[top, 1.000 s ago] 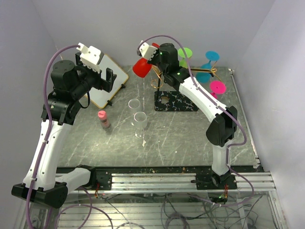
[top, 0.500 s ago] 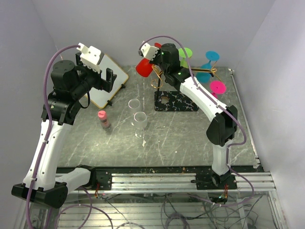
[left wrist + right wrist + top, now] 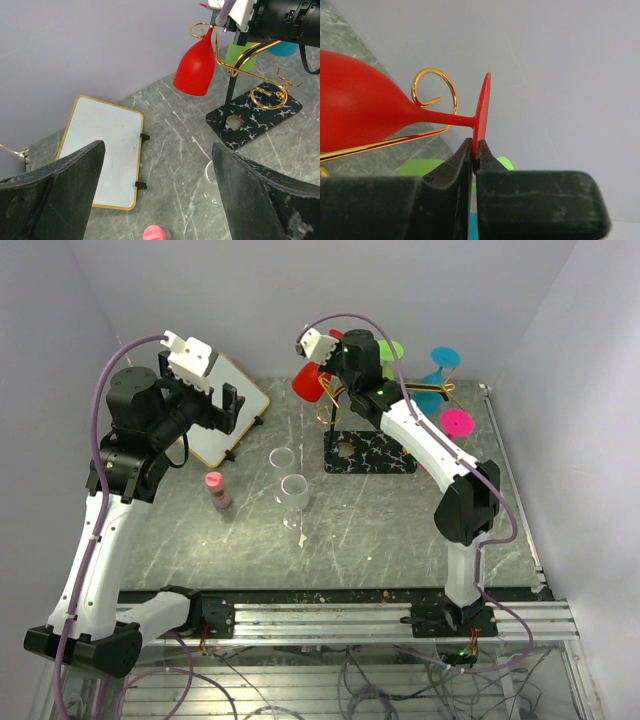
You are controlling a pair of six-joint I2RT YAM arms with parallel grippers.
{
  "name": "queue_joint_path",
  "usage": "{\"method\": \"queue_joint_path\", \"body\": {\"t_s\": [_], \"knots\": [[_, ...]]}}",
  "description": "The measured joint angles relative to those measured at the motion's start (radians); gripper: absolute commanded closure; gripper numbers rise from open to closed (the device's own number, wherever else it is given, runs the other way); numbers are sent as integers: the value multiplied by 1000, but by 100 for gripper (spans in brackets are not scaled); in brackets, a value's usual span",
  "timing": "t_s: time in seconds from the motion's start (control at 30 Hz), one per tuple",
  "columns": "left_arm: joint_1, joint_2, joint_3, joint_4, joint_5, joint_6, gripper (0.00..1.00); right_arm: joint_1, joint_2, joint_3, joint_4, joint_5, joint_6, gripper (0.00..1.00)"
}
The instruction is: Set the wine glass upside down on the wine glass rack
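Note:
My right gripper [image 3: 474,145] is shut on the foot of a red wine glass [image 3: 355,120], held bowl-down at the far left arm of the wine glass rack [image 3: 368,452]. The glass [image 3: 308,383] hangs by the rack's gold scroll end [image 3: 434,90], its stem beside the curl. In the left wrist view the red glass [image 3: 196,65] hangs bowl-down at the gold arm [image 3: 250,62] above the black veined base [image 3: 255,117]. My left gripper [image 3: 157,195] is open and empty, high above the table's left side.
Green [image 3: 387,352], blue [image 3: 440,365] and pink [image 3: 456,423] glasses hang on the rack. A white gold-edged board [image 3: 228,410] lies back left. Two clear tumblers [image 3: 288,475] and a pink-capped bottle [image 3: 216,489] stand mid-table.
My right gripper has carried the red glass to the right, bringing its stem up to the rack's left scroll arm. The left arm has not moved.

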Motion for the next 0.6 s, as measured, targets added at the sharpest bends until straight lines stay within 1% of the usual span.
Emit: {"method": "queue_joint_path", "body": {"t_s": [0.23, 0.6], "knots": [[0, 0, 0, 0, 0, 3, 2, -21, 5, 0, 0, 2, -6, 100], [0, 1, 0, 0, 0, 7, 2, -36, 70, 14, 23, -5, -20, 100]]}}
